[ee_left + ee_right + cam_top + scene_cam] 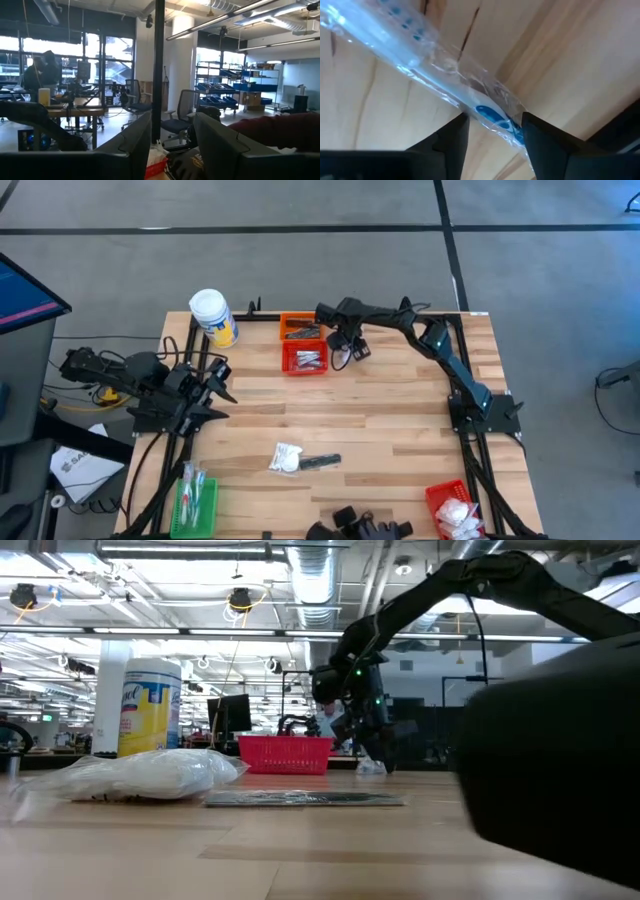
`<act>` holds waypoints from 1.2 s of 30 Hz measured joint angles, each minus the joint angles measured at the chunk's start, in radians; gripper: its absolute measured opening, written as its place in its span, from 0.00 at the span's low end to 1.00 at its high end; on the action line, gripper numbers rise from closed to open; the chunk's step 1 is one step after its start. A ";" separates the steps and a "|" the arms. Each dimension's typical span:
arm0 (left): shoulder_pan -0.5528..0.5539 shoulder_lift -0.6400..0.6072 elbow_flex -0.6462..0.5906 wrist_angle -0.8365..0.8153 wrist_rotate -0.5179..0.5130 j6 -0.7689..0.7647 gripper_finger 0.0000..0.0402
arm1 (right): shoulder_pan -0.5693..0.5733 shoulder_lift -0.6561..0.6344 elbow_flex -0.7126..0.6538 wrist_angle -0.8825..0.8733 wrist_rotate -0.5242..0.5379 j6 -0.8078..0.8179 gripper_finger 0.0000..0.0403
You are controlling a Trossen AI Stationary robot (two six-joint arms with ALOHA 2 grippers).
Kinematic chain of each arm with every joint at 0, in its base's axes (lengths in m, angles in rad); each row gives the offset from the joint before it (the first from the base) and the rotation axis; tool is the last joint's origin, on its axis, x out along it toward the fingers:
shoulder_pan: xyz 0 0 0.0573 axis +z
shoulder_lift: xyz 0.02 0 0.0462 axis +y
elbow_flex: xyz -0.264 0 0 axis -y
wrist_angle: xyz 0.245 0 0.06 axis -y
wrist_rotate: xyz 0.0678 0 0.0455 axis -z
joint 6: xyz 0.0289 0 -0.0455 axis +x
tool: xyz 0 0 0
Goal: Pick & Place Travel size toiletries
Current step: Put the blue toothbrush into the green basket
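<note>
Far left: left gripper (215,385) parked at the table's edge, off the work, fingers apart with nothing between them in its wrist view. Near it, a white jar (212,316) with a yellow label at the back corner and a green basket (196,502) at the front holding a few thin sticks. Mid-table: a white packet (285,457) touching a dark slim tube (320,462), both loose on the wood and not yet sorted. Further back, an orange basket (299,329) and a red basket (305,359) side by side, each with small items inside. Just right of the red basket: right gripper (346,352) down at the table, fingers (451,140) partly open and straddling a clear-wrapped stick (435,75) that lies flat on the boards; contact on either side not clear. Step in hand, by the look of it: the pick. Next move calls for closing on the wrapper, lifting clear, then carrying to whichever basket suits. Far right front: another red basket (452,510) with white packets.
</note>
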 joint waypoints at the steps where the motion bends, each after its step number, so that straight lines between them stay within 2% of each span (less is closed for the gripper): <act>1: 0.000 -0.001 0.000 0.000 0.006 -0.001 0.37 | 0.004 0.001 0.000 -0.006 0.004 0.015 0.41; 5: 0.000 0.000 0.000 0.000 0.015 -0.003 0.37 | 0.016 0.002 0.000 -0.029 0.006 0.109 0.32; 14: -0.002 -0.001 0.000 -0.001 0.015 -0.052 0.37 | 0.055 0.005 0.000 -0.122 -0.011 0.344 0.04; 16: -0.002 -0.001 0.000 -0.001 0.015 -0.053 0.37 | 0.067 0.007 -0.002 -0.181 -0.024 0.382 0.03; 21: -0.002 -0.001 0.000 -0.002 0.015 -0.053 0.37 | 0.104 0.009 -0.004 -0.307 -0.038 0.488 0.07; 25: -0.002 -0.001 0.000 -0.002 0.015 -0.053 0.37 | 0.140 0.008 -0.004 -0.386 -0.027 0.531 0.02; 27: -0.002 -0.001 0.000 -0.002 0.015 -0.053 0.37 | 0.161 0.004 -0.002 -0.386 -0.028 0.558 0.00; 31: -0.002 -0.001 0.000 -0.002 0.015 -0.053 0.37 | 0.204 -0.043 0.000 -0.388 -0.094 0.573 0.00; 36: -0.002 -0.001 0.000 -0.002 0.015 -0.053 0.37 | 0.256 -0.112 0.000 -0.386 -0.094 0.597 0.00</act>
